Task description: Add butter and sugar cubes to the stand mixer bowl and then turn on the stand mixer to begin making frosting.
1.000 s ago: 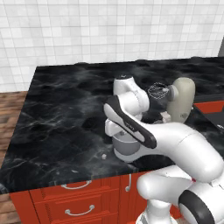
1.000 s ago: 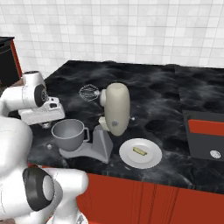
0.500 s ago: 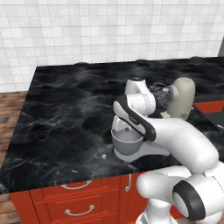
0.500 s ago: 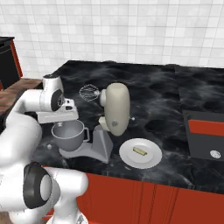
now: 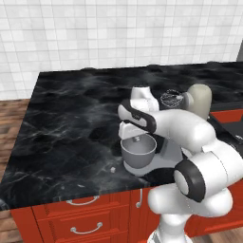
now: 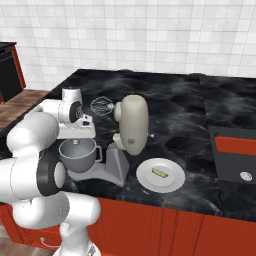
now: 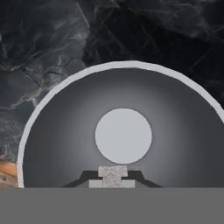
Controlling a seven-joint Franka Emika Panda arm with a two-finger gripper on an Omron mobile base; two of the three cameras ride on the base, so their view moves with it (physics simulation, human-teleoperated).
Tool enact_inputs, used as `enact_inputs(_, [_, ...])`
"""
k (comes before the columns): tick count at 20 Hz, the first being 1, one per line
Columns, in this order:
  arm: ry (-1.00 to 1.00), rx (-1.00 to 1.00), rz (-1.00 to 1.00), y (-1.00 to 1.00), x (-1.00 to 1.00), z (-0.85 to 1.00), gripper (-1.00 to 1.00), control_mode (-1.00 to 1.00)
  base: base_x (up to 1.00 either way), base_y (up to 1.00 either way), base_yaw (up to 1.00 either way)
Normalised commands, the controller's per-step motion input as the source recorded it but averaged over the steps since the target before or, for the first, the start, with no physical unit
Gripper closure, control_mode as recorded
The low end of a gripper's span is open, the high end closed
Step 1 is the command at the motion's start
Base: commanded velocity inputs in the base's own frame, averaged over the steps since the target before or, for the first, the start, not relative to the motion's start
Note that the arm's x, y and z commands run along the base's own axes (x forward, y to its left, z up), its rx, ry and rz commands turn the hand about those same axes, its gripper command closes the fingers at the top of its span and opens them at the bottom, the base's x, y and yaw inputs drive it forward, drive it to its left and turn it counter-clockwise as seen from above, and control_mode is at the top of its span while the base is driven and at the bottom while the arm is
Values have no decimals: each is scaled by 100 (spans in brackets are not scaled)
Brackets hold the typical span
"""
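Observation:
The grey stand mixer bowl (image 5: 138, 154) (image 6: 77, 155) sits on the stand mixer's base, and in the hand view I look straight down into the bowl (image 7: 65, 144). My gripper (image 5: 136, 139) (image 6: 76, 141) (image 7: 113, 180) hangs just above the bowl's mouth, shut on a sugar cube (image 7: 113, 173) held between its tips. A second sugar cube (image 5: 112, 169) lies on the counter left of the bowl. The stand mixer (image 5: 199, 99) (image 6: 134, 125) has its beige head tilted back, whisk (image 6: 101, 105) raised. The butter (image 6: 159, 173) lies on the white plate (image 6: 172, 184) right of the mixer.
The black marble counter (image 5: 66, 123) runs left and back to a white tiled wall. Its front edge lies just below the bowl, above red drawers (image 5: 85, 223). A dark sink (image 6: 235, 160) is set into the counter at the right.
My arm has swung right from the counter's left side, carrying the hand to a spot right over the bowl and a little lower. The mixer, plate and butter have stayed put.

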Motion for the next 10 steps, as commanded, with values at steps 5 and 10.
enact_inputs(5, [6,0,-6,0,19,-52,100,-100,0,0,0])
enact_inputs(10, [0,0,-5,0,1,-34,100,-100,0,0,0])
